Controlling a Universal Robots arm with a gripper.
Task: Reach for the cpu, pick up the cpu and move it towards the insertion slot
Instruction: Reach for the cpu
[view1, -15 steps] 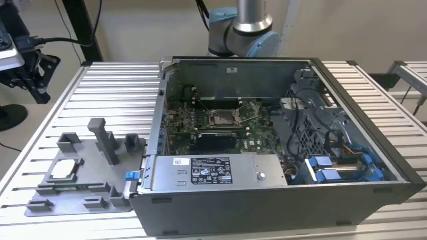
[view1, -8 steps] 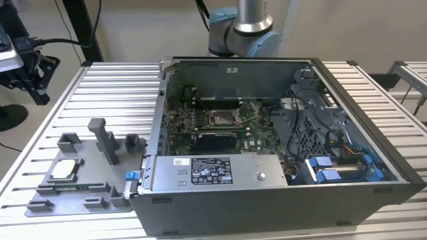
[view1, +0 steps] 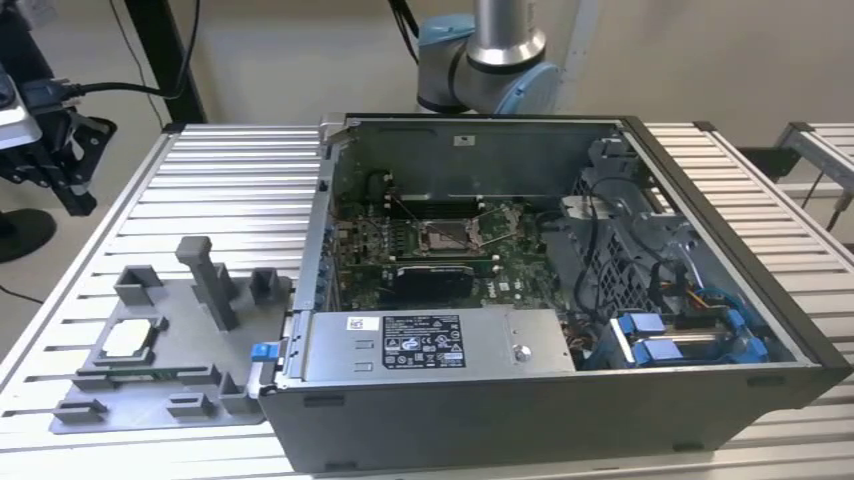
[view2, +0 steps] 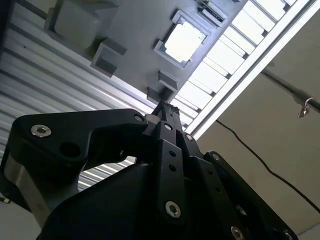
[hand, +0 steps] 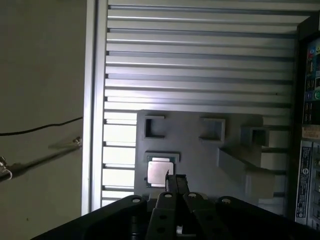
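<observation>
The flat square cpu with pale silver top (view1: 127, 338) lies nested in a frame of the grey plastic tray (view1: 147, 425), which should keep it square for grasping. In the exterior view it is at eight o'clock from the open grey computer case (view1: 534, 420). The silvery-framed insertion slot (view1: 443, 236) sits inside. In the first wrist view the black gripper (hand: 175, 179) hangs near the cpu, fingers clenched on nothing. A white printed label (view1: 420, 340) lies inside the case.
</observation>
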